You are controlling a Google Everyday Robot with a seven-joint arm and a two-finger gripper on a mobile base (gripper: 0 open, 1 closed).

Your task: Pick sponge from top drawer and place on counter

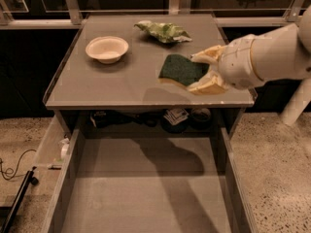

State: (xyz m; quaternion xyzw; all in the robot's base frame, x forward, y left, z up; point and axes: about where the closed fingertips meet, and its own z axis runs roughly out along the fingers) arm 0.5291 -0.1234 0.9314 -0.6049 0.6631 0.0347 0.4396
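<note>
Showing its dark green face, the sponge was seen clamped in the gripper, with one pale finger on each side and the jaws spread only as wide as the sponge itself. It was held tilted over the counter, near the front edge and well apart from the white bowl and the crumpled green chip bag. It was held clear of the surface, and a shadow beneath it suggested a gap. The top drawer stood pulled out below, with nothing seen on its grey floor. The placing step was judged to be in hand: a short carry further back over the counter was called for next, followed by a lowering, an opening of the jaws and a withdrawal.
</note>
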